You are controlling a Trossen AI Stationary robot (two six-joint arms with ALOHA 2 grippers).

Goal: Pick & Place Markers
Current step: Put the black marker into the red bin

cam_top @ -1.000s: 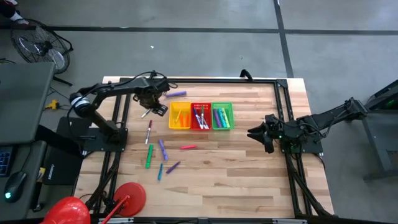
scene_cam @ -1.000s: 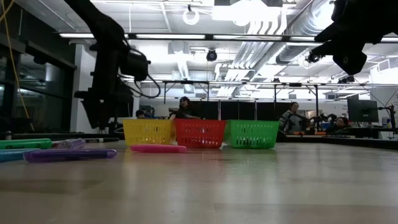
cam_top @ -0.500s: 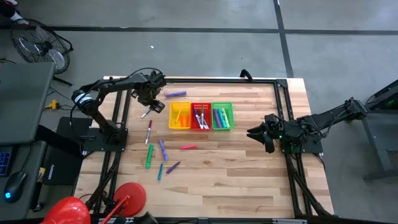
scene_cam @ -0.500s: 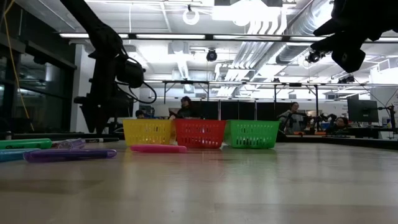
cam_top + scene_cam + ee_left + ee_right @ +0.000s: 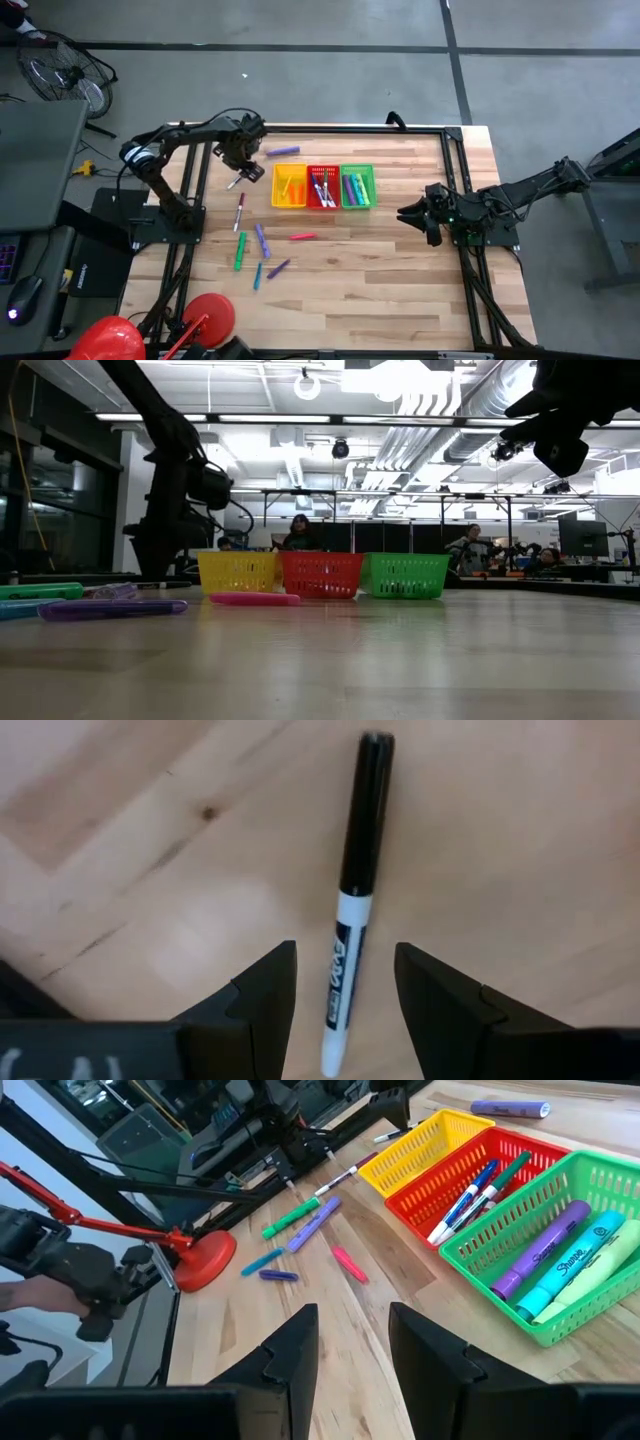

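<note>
A white marker with a black cap [image 5: 352, 890] lies flat on the wood, left of the yellow basket [image 5: 290, 186]. In the left wrist view my left gripper [image 5: 343, 952] is open, one finger on either side of the marker's white barrel without touching it. From above, this gripper [image 5: 241, 152] is near the far left corner of the table. Purple, green, pink, teal and red-white markers [image 5: 262, 240] lie loose on the near left part of the table. More markers lie in the red basket [image 5: 322, 186] and the green basket [image 5: 357, 186]. My right gripper [image 5: 410, 213] is open and waits at the table's right side.
The three mesh baskets stand in a row at the table's middle, close to the right of my left gripper. A single purple marker [image 5: 283, 151] lies near the far edge. A red round-based tool [image 5: 205, 318] sits at the near left corner. Bare wood [image 5: 400, 280] covers the near right.
My left gripper has moved a little toward the table's left edge, away from the yellow basket. The markers and baskets have stayed in place, and my right arm has kept still.
</note>
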